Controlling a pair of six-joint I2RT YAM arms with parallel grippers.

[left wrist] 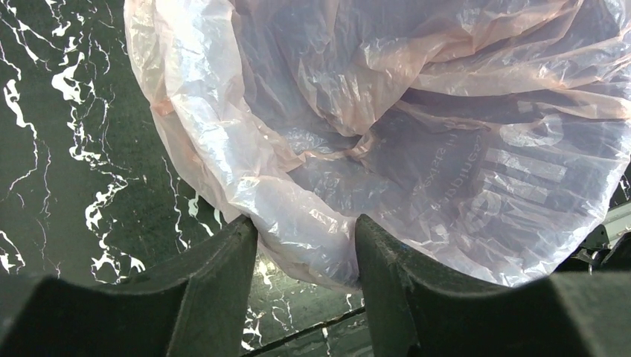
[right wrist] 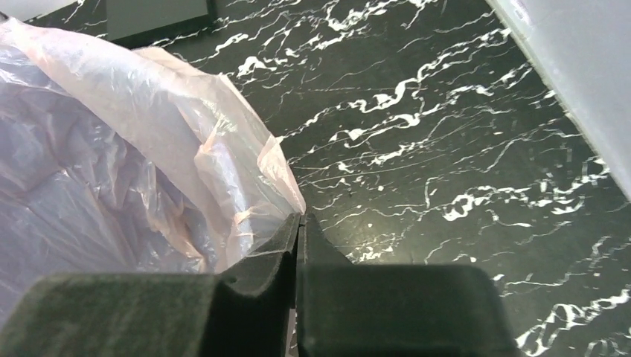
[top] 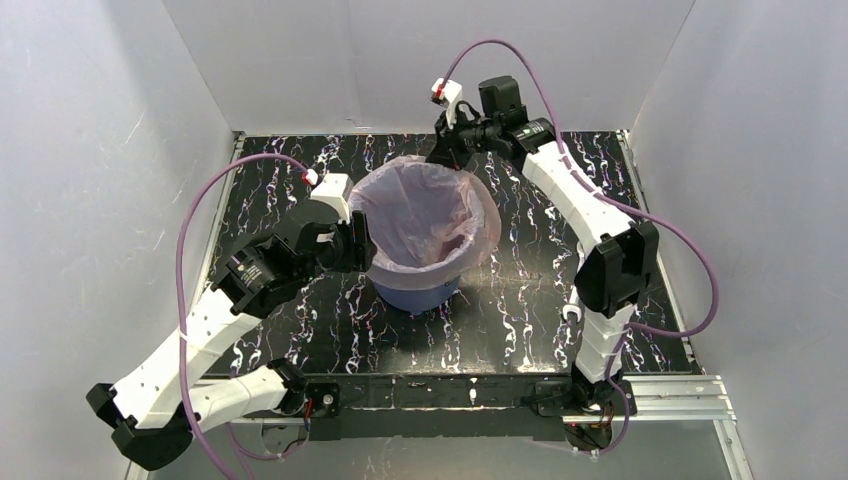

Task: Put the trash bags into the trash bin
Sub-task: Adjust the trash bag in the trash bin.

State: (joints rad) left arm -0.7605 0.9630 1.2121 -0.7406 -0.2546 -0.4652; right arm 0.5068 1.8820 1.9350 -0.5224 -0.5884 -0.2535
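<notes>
Black table (top: 520, 300) with white marble veining, boxed on three sides by plain white walls (top: 100, 150).

Trash bin (top: 420, 293): round, tapered, blue plastic; upright at mid-table.

Trash bag (top: 425, 215): thin, crinkly, translucent pale-pink film with faint print; seated inside the bin, mouth spread open and draped out over the rim.

Left arm (top: 200, 330): low, elbow out to the left of the bin, wrist turned in towards the bin's left rim. Left gripper (left wrist: 306, 230): dark fingers (left wrist: 216, 290) part-spread, one either side of a bulge of bag film at that rim; gripped or merely straddled, cannot tell.

Right arm (top: 590, 210): raised to the right of the bin, forearm reaching across to the far rim. Right gripper (right wrist: 300, 219): pressed together, the bag's loose edge lying against its tip; film caught between or not, cannot tell.

Purple cables (top: 185, 250): looped above both arms, apart from the bin.
</notes>
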